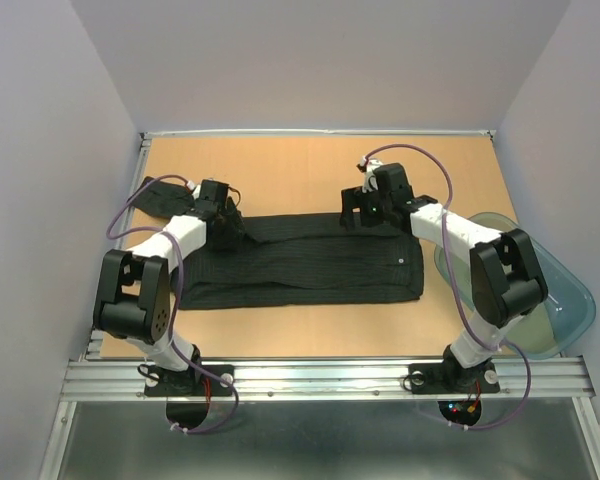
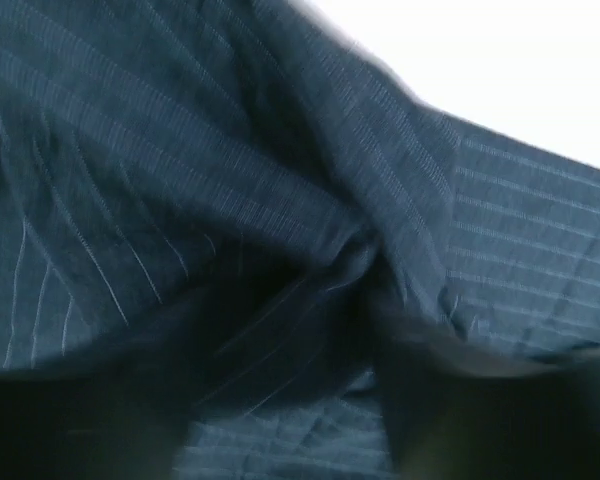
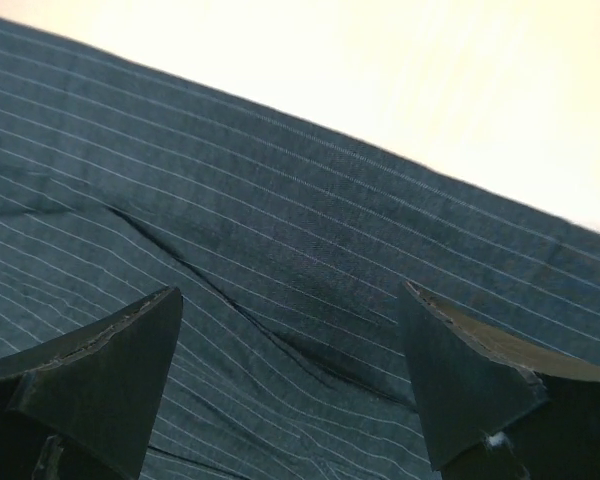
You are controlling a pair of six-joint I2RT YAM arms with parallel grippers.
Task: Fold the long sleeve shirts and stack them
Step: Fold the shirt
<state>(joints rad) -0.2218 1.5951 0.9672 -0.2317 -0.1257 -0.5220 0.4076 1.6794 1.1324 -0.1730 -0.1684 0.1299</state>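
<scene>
— So, where is the pinstriped black shirt lying?

— It is stretching across the middle of the counter as a long folded band, running left to right.

— And what are the claws doing?

— The right claw is hanging over the band's far edge, its fingers spreading wide above the striped cloth. The left claw is pressing into the band's far left corner, where the cloth is bunching into ridges. Its wrist view is giving only blurred dark shapes at the bottom, but the claw is gaping.

— Is anything crowding them?

— A translucent bluish tub is sitting at the counter's right edge, with the right arm crossing in front of it. A dark piece of cloth is lying by the far left edge, just beyond the left claw. It is joining the shirt.
</scene>
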